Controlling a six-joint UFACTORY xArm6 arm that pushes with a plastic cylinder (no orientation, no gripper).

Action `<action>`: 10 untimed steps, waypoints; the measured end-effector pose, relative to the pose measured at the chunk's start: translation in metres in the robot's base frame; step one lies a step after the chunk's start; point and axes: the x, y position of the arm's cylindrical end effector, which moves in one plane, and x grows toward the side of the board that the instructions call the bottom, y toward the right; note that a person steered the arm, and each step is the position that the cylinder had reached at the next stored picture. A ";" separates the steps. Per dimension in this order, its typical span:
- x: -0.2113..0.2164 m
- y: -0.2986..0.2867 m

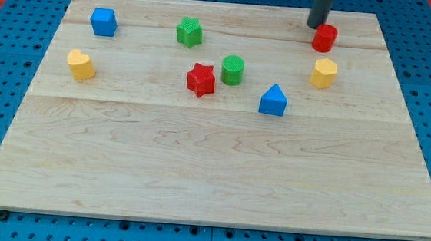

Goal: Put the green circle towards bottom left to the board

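Note:
The green circle [232,69] stands on the wooden board [211,174] a little above the middle, just right of the red star [201,80]. My tip [316,26] is near the view's top right, just up-left of the red cylinder [324,38], close to it or touching. The tip is far right and above the green circle, with open board between them.
A green star [189,31] is up-left of the circle. A blue triangle-like block [273,100] is down-right of it. A yellow hexagon [323,73] sits below the red cylinder. A blue cube [103,21] and a yellow block [81,64] sit at the left.

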 end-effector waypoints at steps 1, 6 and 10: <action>-0.003 -0.051; 0.047 -0.065; 0.153 -0.056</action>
